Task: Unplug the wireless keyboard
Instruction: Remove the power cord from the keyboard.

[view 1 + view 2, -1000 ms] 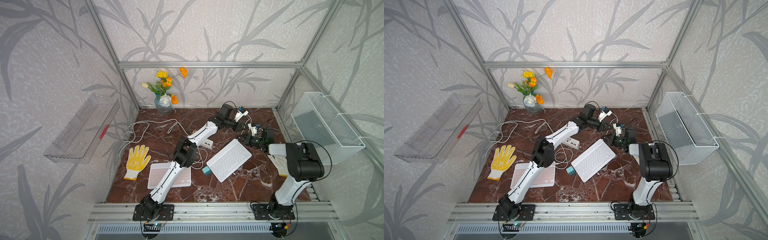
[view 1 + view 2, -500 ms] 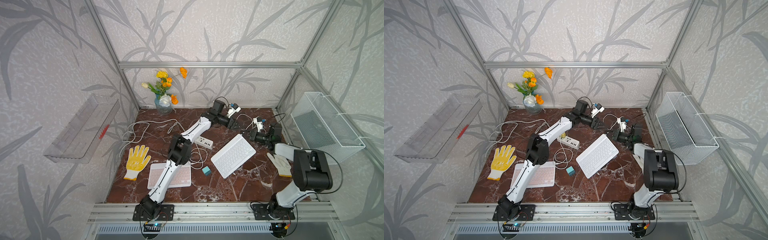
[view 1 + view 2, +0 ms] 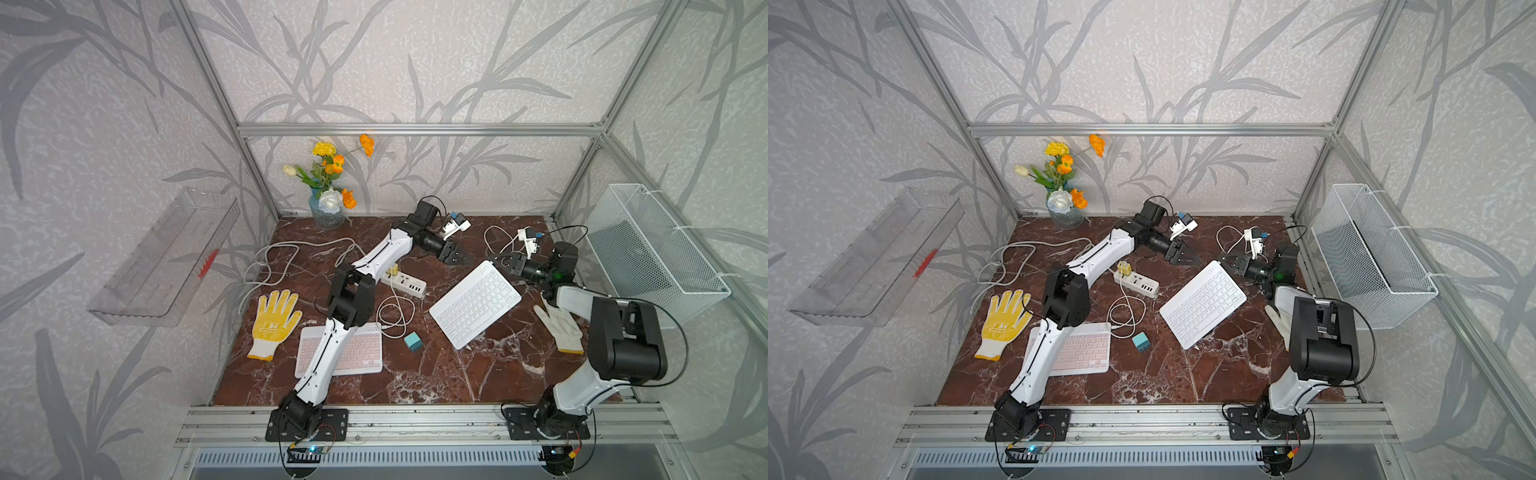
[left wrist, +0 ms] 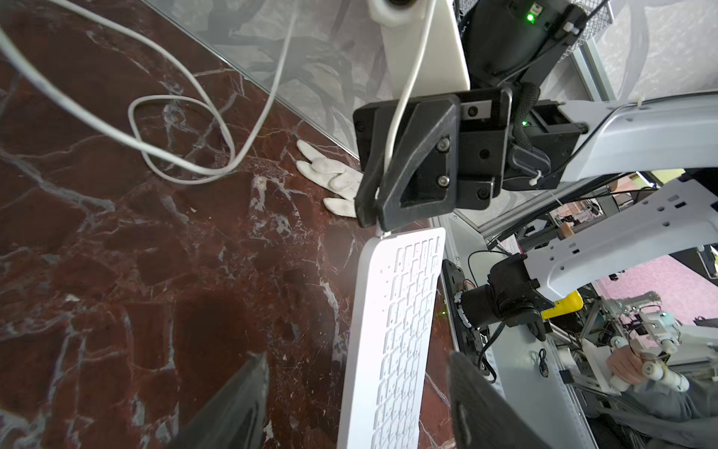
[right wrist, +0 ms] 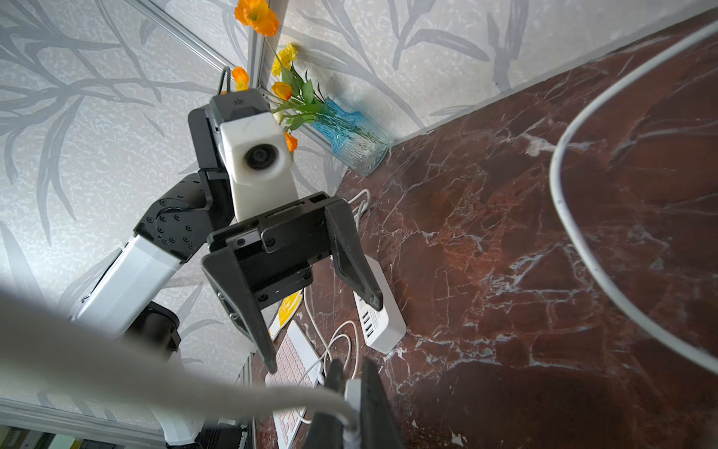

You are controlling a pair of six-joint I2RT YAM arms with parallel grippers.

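Note:
The white wireless keyboard (image 3: pixel 476 309) (image 3: pixel 1202 303) is tilted right of the table's middle, its far corner held up off the table. At its far corner my right gripper (image 3: pixel 500 259) (image 3: pixel 1227 259) (image 5: pixel 351 373) is shut on the plug (image 5: pixel 351 392) of a white cable (image 3: pixel 494 241) (image 4: pixel 175 128). In the left wrist view the plug tip (image 4: pixel 384 234) meets the keyboard's edge (image 4: pixel 392 311); whether it is seated I cannot tell. My left gripper (image 3: pixel 459 259) (image 3: pixel 1187 258) (image 4: pixel 357 355) hangs open just behind the keyboard's far edge, holding nothing.
A pink keyboard (image 3: pixel 349 351), a power strip (image 3: pixel 405 284) with coiled cable and a teal cube (image 3: pixel 413 341) lie left of the white one. Yellow glove (image 3: pixel 274 320) at left, white glove (image 3: pixel 559 328) at right, flower vase (image 3: pixel 328 208) at back, wire basket (image 3: pixel 652 253) on the right wall.
My left gripper has opened and drawn back a little to the left. The white keyboard has shifted a little right and its far corner has risen, with my right gripper still shut at its corner.

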